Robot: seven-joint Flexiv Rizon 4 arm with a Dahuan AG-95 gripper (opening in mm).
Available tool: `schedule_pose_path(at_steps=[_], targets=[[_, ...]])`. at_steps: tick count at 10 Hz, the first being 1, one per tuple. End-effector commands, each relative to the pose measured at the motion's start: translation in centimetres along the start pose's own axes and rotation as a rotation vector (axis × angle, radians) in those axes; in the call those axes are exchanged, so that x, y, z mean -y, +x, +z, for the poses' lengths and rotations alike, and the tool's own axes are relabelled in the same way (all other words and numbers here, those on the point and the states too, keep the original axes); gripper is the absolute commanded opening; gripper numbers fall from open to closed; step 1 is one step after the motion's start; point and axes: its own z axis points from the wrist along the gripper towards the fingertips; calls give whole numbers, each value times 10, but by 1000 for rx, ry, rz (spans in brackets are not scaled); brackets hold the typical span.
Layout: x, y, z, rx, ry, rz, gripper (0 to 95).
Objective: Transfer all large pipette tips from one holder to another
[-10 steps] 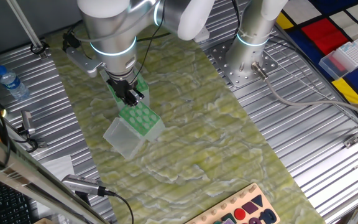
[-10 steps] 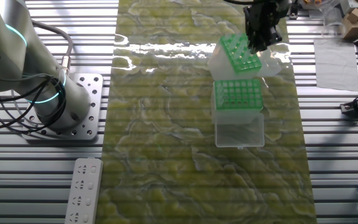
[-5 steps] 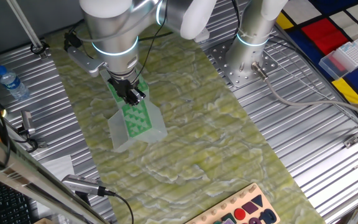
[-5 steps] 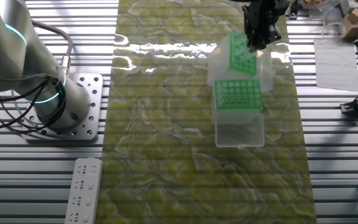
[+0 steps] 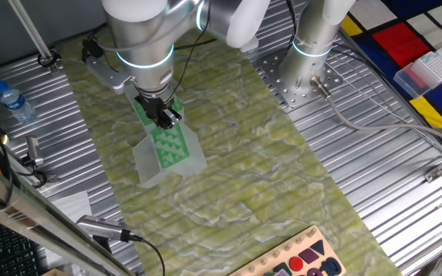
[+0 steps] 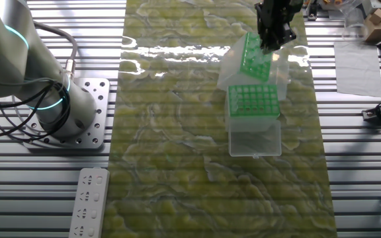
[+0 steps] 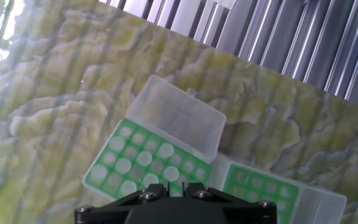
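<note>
Now, in one fixed view, the end effector point(image 5: 161, 117) seems pressed together above the holders, one of which has turned on the mat since a second ago, its green face still flat over its clear base. The turned holder sits on the marbled yellow-green mat point(image 5: 244, 161) toward the worktop's point(image 5: 374, 153) left edge, and I judge it is standing upright, not being tipped. A water bottle point(image 5: 14, 102) stands at the left edge, a second arm's base point(image 5: 313, 42) is bolted near the far edge, and red, blue and yellow panels point(image 5: 394, 34) fill the far right corner. From the other fixed view, the turned holder point(image 6: 249, 58) stands just beside the second holder point(image 6: 252, 102), which lies level with its clear lid open; over the last half second the angle has barely changed, and the turned holder still stands flat. A white power strip point(image 6: 88, 201) lies on the ribbed metal off the mat. Along the hand view the fingers show at the bottom edge, close together. The large pipette tips point(image 7: 143, 165) show as pale round tops in one holder's grid, not yet moved across, while the neighbouring holder point(image 7: 263, 186) shows mostly open holes.
</note>
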Motion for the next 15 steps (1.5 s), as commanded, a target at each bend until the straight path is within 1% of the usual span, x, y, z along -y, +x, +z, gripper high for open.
schedule_pose_path(at_steps=[1, 3, 6, 7, 9, 11, 13, 15], targets=[[-2, 2, -2, 0, 2, -3, 0], [-4, 5, -7, 5, 0, -10, 0], [-5, 6, -17, -7, -11, -11, 0], [-3, 6, -25, -22, -18, -10, 0], [-2, 5, -34, -34, -29, -5, 0], [0, 4, -45, -59, -42, 1, 0], [1, 4, -52, -80, -50, 7, 0], [2, 4, -57, -90, -56, 10, 0]])
